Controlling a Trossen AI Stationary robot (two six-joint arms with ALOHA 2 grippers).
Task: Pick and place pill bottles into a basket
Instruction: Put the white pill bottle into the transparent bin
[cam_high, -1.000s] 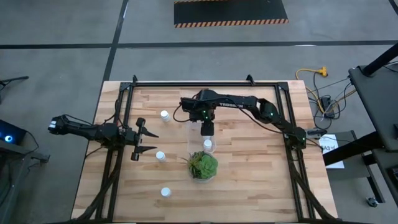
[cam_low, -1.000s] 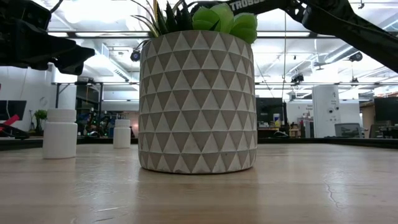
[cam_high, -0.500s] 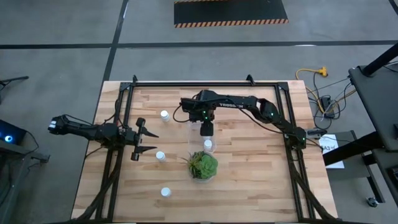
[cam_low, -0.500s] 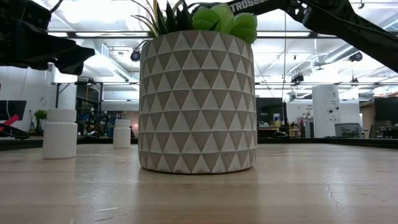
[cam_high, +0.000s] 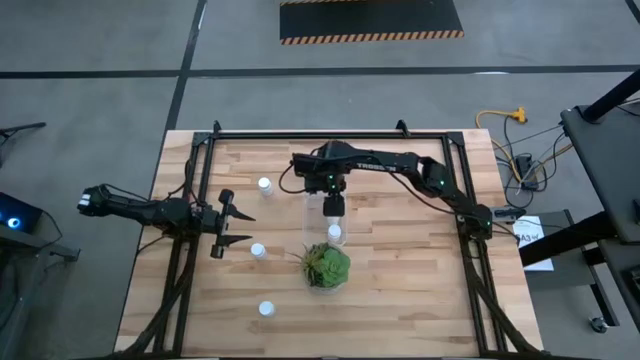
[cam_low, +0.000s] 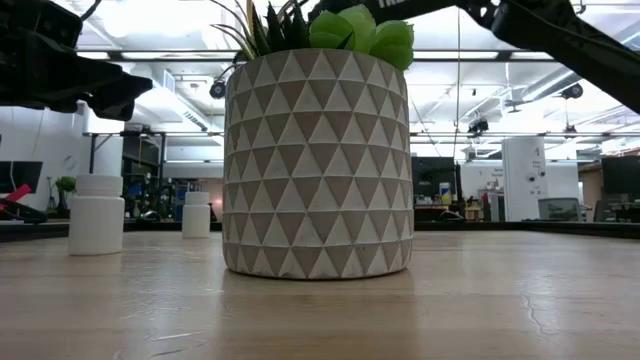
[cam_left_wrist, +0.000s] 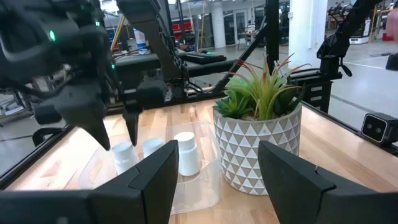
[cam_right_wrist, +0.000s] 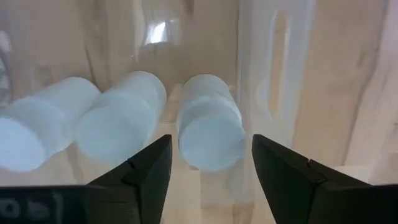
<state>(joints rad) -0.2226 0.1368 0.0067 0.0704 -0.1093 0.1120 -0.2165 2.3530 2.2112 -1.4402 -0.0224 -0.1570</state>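
Right wrist view: right claw (cam_right_wrist: 208, 163) spread wide, empty, above basket (cam_right_wrist: 261, 93) bottles (cam_right_wrist: 210, 130).

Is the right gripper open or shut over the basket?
Open. The right gripper hangs over the clear basket with its fingers spread either side of an upright pill bottle, not touching it.

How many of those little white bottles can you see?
6: three loose on the table, and three inside the clear basket, under the right gripper.
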